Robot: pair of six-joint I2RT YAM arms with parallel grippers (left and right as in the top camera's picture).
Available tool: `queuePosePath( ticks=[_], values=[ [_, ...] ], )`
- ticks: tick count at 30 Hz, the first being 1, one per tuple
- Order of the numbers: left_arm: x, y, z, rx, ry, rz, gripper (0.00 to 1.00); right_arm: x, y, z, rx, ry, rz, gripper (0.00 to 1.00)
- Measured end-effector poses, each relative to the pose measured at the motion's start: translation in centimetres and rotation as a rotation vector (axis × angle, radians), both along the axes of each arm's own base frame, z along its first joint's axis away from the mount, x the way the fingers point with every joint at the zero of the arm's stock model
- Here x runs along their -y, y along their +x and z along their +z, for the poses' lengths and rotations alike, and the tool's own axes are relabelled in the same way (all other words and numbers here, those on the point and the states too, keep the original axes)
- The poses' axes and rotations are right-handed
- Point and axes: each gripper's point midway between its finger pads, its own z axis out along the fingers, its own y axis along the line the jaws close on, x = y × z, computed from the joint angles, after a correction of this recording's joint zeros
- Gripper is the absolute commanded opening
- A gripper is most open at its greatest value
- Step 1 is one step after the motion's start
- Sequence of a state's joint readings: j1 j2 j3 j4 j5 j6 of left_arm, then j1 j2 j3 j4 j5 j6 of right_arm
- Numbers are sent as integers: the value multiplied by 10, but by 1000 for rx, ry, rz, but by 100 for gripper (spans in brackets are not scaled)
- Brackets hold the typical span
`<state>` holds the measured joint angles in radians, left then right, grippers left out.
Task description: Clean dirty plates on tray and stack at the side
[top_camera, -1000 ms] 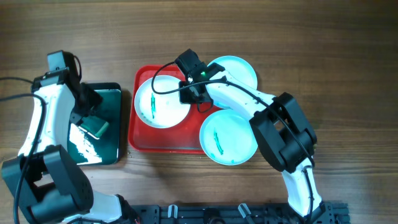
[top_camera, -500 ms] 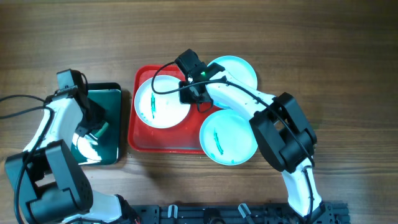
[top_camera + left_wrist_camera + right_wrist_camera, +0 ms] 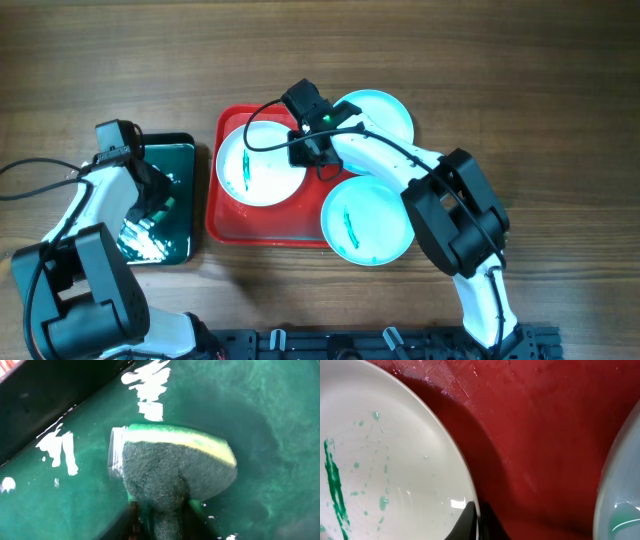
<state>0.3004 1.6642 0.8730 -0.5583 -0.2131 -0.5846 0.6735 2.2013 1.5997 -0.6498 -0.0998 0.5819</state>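
As the left gripper (image 3: 162,516), clamped on the sponge (image 3: 172,467), has sunk deeper into the basin (image 3: 182,150), wetting proceeds; right gripper (image 3: 479,521) pinches white plate (image 3: 262,165) rim, unmoved on tray (image 3: 225,228); wiping pending.

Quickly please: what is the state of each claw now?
Left claw: shut on the sponge.
Right claw: shut on the white plate rim.
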Motion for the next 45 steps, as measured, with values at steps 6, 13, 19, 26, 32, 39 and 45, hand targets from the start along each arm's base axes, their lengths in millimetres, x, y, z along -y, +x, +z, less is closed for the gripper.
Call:
queuePosePath(
  ticks=[6,13,19,26,32,39,45],
  values=[
    [1,-1,-1,-5,-3,-7,4,0,0,0,0,0,0,4],
    [19,3,24,-41,-106,-139,4,-2,-8,0,-33,17,39,4],
    [33,48,94,180,-119,-316,4,-1,-12,-1,-92,76,79,4],
    [105,71,103,227,-146,-607,4,3,-12,-1,-120,99,94,4],
    [167,81,73,173,-194,-782,4,3,-13,-1,-117,98,105,4],
    [178,85,4,48,-237,-806,4,3,-13,-1,-116,98,108,4],
    [193,81,4,26,-218,-865,4,3,-12,-1,-113,99,108,5]
  ],
)
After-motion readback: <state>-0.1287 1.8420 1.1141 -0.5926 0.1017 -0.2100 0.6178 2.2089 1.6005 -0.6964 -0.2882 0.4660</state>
